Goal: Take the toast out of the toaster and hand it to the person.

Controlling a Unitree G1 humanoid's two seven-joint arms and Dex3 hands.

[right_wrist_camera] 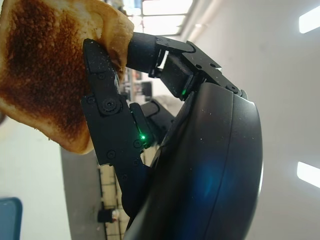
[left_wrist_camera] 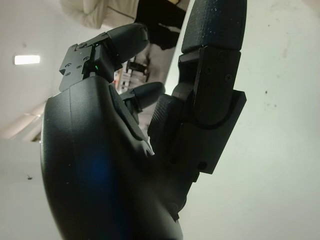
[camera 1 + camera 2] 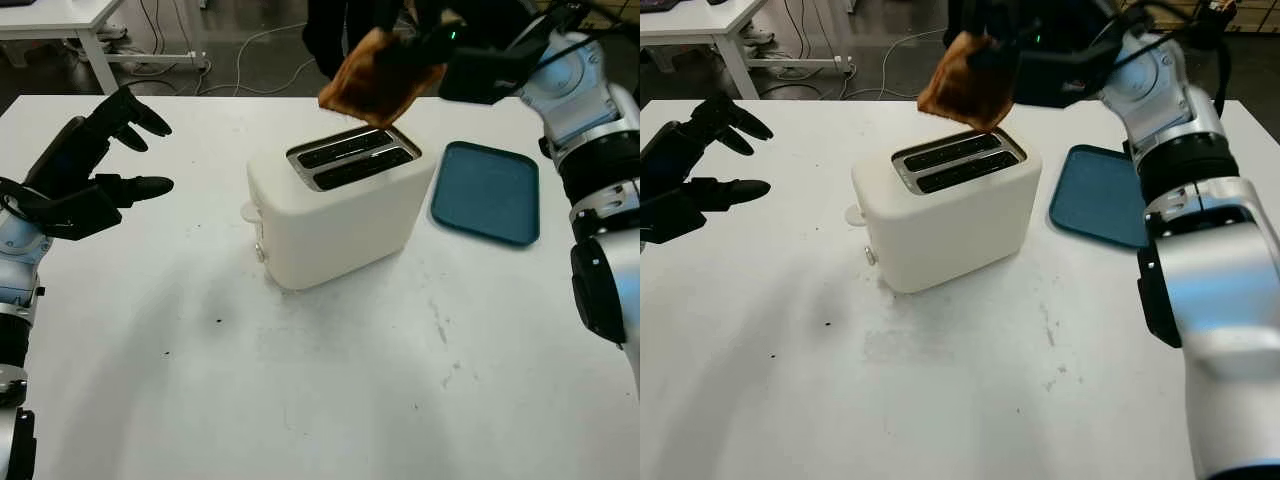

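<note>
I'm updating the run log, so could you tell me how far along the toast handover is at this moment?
Done: the toast is out of the white toaster, whose two slots look empty. In hand: the right hand grips the slice in the air above and behind the toaster, near a dark-clothed person at the table's far edge. Left: passing it over; I see no hand receiving it. The left hand is open, off to the left.

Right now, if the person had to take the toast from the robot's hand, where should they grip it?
Probably by the free edge of the toast, coming from the far side of the table. The right hand clamps the opposite edge above the toaster, so that end hangs exposed.
</note>
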